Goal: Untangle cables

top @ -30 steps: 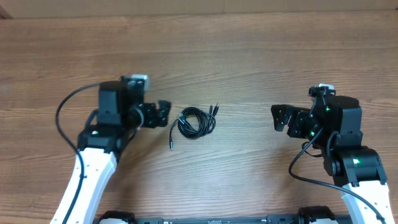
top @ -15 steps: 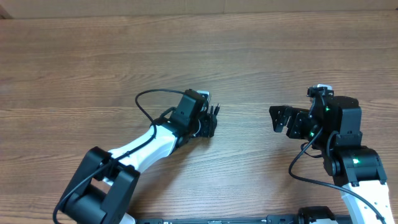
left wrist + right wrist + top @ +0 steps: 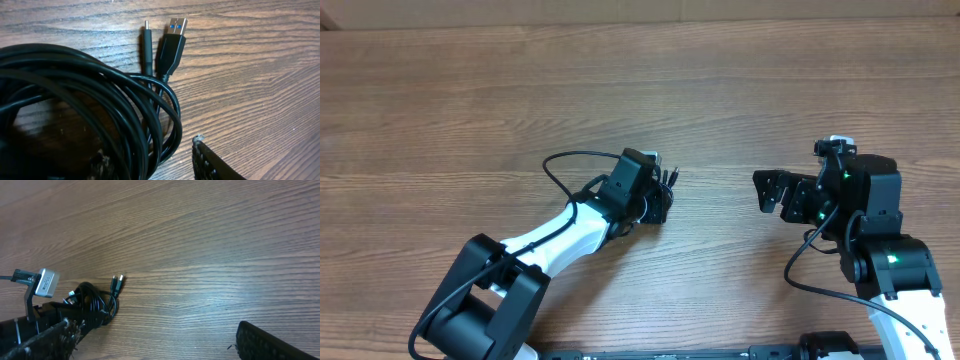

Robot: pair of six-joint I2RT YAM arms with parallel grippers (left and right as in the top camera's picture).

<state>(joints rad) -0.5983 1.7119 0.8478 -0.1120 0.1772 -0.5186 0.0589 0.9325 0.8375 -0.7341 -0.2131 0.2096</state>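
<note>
The coiled cables point(image 3: 90, 75) lie mid-tabletop point(image 3: 720, 80) under the left jaws, whose grip I cannot tell, plugs point(image 3: 172, 37) pointing far, while the right jaws sit released, well apart at right.

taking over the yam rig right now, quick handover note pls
Left gripper: down over the bundle of thin black cables, looks open. Its one visible finger stands clear of the coil, nothing gripped.
Right gripper: open, empty, off to the right, apart from the bundle.
Cables: one tight coil on the wooden table, two plug ends poking out, one a blue-tongued USB plug.
Done: left arm is at the bundle.
Left: grasp and pull the cables apart; nothing untangled yet.
</note>
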